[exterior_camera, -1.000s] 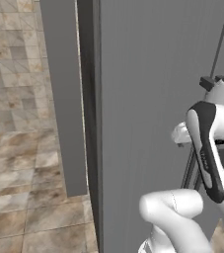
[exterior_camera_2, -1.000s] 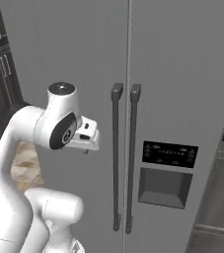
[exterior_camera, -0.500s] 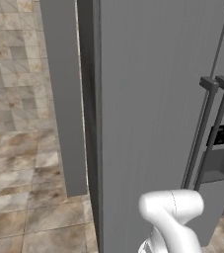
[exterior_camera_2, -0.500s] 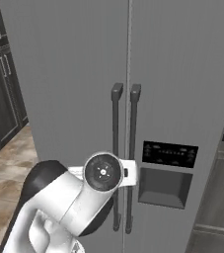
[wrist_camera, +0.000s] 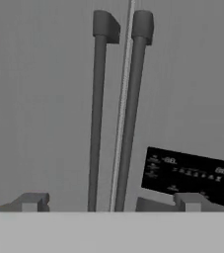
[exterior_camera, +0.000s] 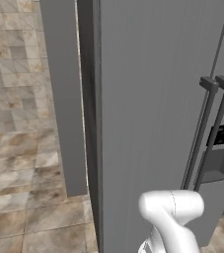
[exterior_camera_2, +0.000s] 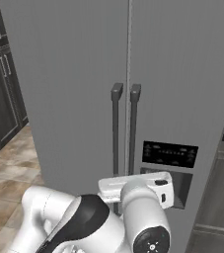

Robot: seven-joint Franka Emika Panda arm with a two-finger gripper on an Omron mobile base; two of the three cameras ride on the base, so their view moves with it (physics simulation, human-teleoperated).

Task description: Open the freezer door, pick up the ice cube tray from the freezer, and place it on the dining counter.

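Ahead of the open claw (wrist_camera: 108, 202) stands the closed freezer door (wrist_camera: 44, 108).

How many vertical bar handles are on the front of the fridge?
2: the left handle on the freezer door, the right handle on the neighbouring door, flanking the seam.
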